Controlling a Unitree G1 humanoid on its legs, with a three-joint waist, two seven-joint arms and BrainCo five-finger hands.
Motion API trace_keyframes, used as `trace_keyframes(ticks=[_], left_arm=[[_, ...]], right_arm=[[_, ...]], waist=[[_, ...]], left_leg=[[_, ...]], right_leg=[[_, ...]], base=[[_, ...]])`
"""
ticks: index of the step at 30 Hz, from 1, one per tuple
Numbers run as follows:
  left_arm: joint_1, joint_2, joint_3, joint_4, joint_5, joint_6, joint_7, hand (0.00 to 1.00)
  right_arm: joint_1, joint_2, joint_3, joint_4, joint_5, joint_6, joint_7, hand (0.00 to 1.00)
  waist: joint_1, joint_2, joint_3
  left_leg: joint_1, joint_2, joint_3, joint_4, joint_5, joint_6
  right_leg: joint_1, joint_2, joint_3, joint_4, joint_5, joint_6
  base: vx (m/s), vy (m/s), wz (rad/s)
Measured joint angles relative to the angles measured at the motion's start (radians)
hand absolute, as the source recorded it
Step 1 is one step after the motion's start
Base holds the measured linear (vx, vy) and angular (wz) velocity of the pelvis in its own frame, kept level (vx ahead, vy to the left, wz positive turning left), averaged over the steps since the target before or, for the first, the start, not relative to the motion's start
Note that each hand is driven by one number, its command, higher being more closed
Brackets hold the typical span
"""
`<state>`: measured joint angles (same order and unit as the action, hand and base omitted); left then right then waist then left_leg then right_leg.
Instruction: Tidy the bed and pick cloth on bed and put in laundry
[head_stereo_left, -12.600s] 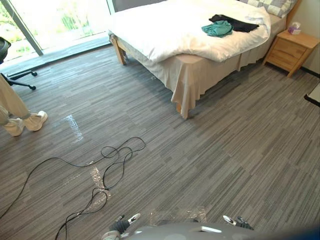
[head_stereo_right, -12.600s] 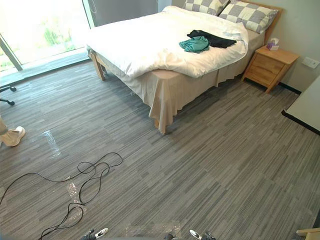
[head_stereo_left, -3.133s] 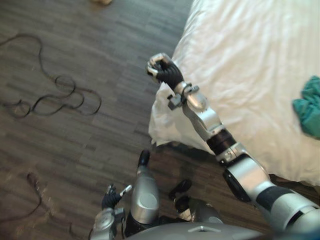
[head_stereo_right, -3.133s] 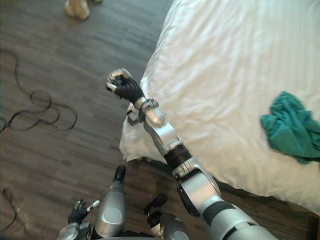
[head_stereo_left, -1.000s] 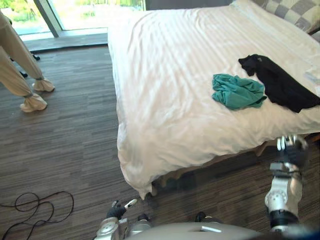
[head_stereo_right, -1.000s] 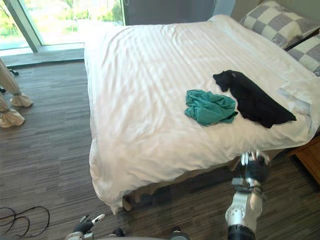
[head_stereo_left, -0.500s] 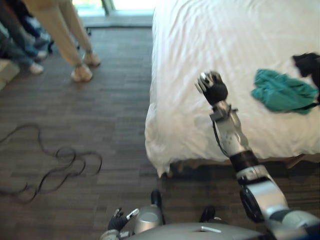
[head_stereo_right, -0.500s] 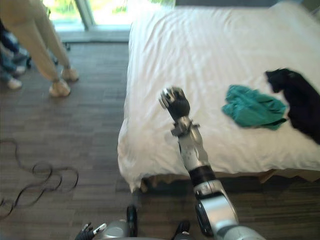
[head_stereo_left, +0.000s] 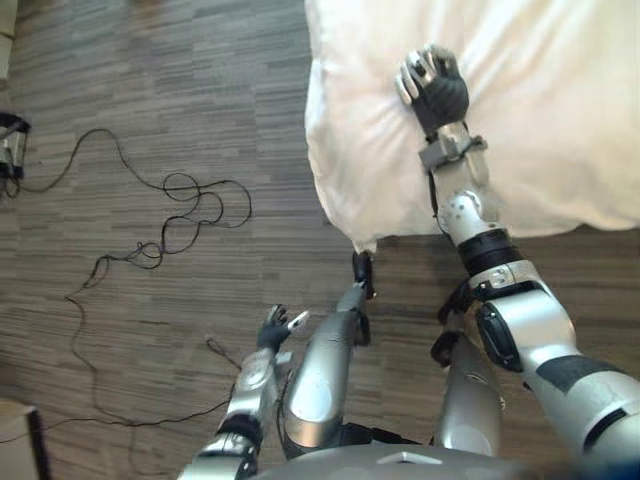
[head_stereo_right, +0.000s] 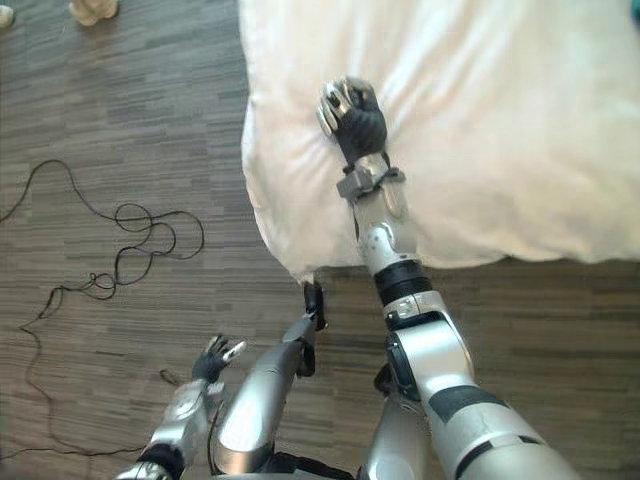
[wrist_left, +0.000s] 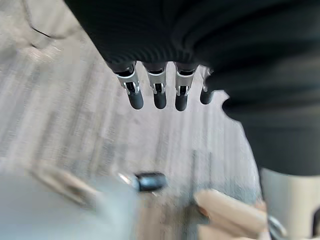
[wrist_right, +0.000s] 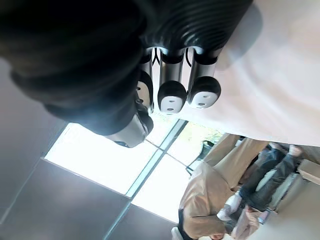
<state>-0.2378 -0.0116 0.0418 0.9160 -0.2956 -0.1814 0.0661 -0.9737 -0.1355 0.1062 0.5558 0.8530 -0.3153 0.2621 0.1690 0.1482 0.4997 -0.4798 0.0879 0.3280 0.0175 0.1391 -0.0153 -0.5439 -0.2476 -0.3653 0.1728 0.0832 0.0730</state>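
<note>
The bed's white duvet (head_stereo_left: 560, 120) covers the upper right, its near corner (head_stereo_left: 362, 236) hanging over the floor. My right hand (head_stereo_left: 432, 88) is raised over the duvet close to that corner, curled into a fist. In the right wrist view its fingers (wrist_right: 171, 96) are folded in with the white duvet (wrist_right: 280, 75) behind them and nothing between them. My left hand (head_stereo_left: 273, 328) hangs low over the grey floor beside me. Its fingers (wrist_left: 160, 97) are straight and hold nothing.
Grey striped carpet (head_stereo_left: 150, 80) stretches left of the bed. A person's shoe (head_stereo_right: 90, 10) shows at the far top left. Past the bed, in the right wrist view, people in beige trousers (wrist_right: 210, 190) stand before a bright window (wrist_right: 100, 160).
The camera has tipped down onto the bed's near corner. My right fist stays curled and now sits closer to the duvet's corner. The left hand stays low and open.
</note>
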Motion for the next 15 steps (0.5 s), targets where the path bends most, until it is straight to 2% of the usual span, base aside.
trace_keyframes(ticks=[3, 6, 7, 9, 10, 12, 13, 15], left_arm=[[-0.072, -0.052, 0.011, -0.056, -0.048, 0.068, 0.049, 0.0], [-0.109, -0.062, 0.052, -0.088, -0.102, 0.118, 0.079, 0.0], [-0.123, -0.058, 0.084, -0.112, -0.128, 0.135, 0.097, 0.0], [-0.149, -0.049, 0.118, -0.135, -0.156, 0.158, 0.115, 0.0], [-0.153, -0.048, 0.12, -0.14, -0.162, 0.161, 0.119, 0.0], [-0.172, -0.047, 0.12, -0.143, -0.166, 0.18, 0.138, 0.0], [-0.171, -0.047, 0.122, -0.145, -0.167, 0.183, 0.14, 0.0], [-0.172, -0.036, 0.137, -0.147, -0.166, 0.201, 0.158, 0.0]], right_arm=[[0.072, 0.005, -0.006, -0.114, 0.036, -0.037, -0.009, 1.0], [0.162, 0.001, -0.065, -0.216, 0.068, -0.052, 0.004, 1.0], [0.197, -0.004, -0.116, -0.258, 0.076, -0.055, 0.021, 1.0], [0.265, -0.044, -0.222, -0.309, 0.122, -0.071, 0.047, 1.0], [0.28, -0.061, -0.257, -0.309, 0.141, -0.076, 0.048, 1.0], [0.371, -0.114, -0.405, -0.269, 0.21, -0.079, 0.039, 1.0], [0.395, -0.12, -0.435, -0.262, 0.224, -0.079, 0.04, 0.0], [0.48, -0.121, -0.5, -0.257, 0.222, -0.078, 0.038, 0.0]], waist=[[-0.047, -0.015, 0.01], [-0.085, -0.025, 0.013], [-0.106, -0.035, 0.019], [-0.129, -0.055, 0.031], [-0.133, -0.061, 0.032], [-0.142, -0.08, 0.039], [-0.152, -0.081, 0.039], [-0.181, -0.091, 0.042]], left_leg=[[-0.019, 0.003, 0.05, -0.001, -0.001, 0.0], [-0.018, 0.007, 0.098, -0.002, -0.007, -0.004], [-0.018, 0.012, 0.113, -0.002, -0.013, -0.008], [-0.014, 0.021, 0.144, -0.002, -0.02, -0.011], [-0.011, 0.025, 0.155, -0.002, -0.021, -0.011], [0.013, 0.036, 0.189, 0.0, -0.025, -0.011], [0.02, 0.04, 0.193, 0.001, -0.029, -0.013], [0.08, 0.059, 0.229, 0.009, -0.052, -0.028]], right_leg=[[-0.066, -0.002, 0.048, 0.037, -0.005, -0.005], [-0.091, 0.005, 0.086, 0.028, 0.009, -0.016], [-0.097, 0.01, 0.103, 0.013, 0.02, -0.016], [-0.101, 0.027, 0.124, -0.016, 0.037, -0.022], [-0.101, 0.032, 0.131, -0.023, 0.04, -0.023], [-0.095, 0.047, 0.151, -0.035, 0.059, -0.025], [-0.09, 0.052, 0.155, -0.036, 0.06, -0.024], [-0.051, 0.073, 0.18, -0.037, 0.063, -0.025]], base=[[-0.06, -0.02, -0.35], [-0.01, -0.005, -0.43], [0.01, -0.007, -0.46], [0.02, -0.021, -0.47], [0.04, -0.038, -0.47], [0.07, -0.051, -0.47], [0.1, -0.061, -0.45], [0.15, -0.062, -0.49]])
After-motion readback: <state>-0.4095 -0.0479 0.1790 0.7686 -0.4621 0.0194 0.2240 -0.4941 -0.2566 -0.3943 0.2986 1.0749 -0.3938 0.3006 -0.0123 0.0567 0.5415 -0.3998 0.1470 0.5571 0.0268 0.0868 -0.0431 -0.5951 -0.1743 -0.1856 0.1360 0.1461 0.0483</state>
